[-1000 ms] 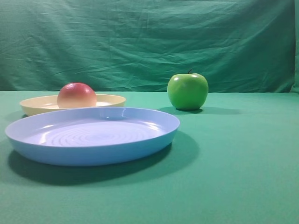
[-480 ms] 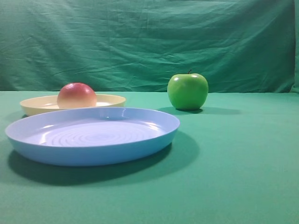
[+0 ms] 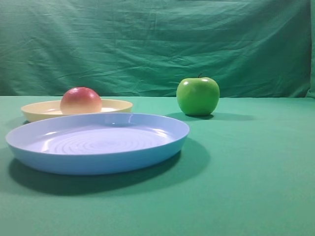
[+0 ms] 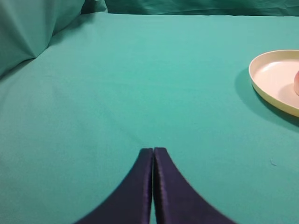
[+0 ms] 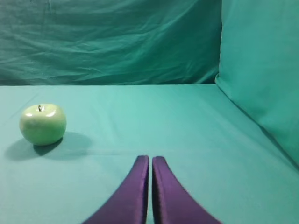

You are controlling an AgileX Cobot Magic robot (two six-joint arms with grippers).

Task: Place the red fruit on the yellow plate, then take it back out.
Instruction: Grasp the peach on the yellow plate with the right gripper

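Filling the lower left of the exterior high view, a light-blue plate [image 3: 98, 142] with concentric rings sat nearest the camera on the green cloth-covered table [image 3: 246, 187]. Just behind it, at the left of the frame, lay the yellow plate [image 3: 115, 104], and the red fruit [image 3: 80, 101] rested on it, red on top and paling toward its base. Farther back, right of centre, a shiny green apple [image 3: 198, 96] stood upright with its stem up, well apart from both plates, against a wrinkled green backdrop [image 3: 157, 44] across the upper half of the frame. Neither arm appeared in that view. In the left wrist view, the left gripper [image 4: 153, 150] showed at the bottom centre with its dark fingers pressed together and nothing between them, the yellow plate's rim cut off at the right edge and a sliver of the fruit just visible there. In the right wrist view, the right gripper [image 5: 150, 158] likewise sat at the bottom centre, fingers closed tip to tip and empty, with the green apple at the middle left of the frame, well apart from it.
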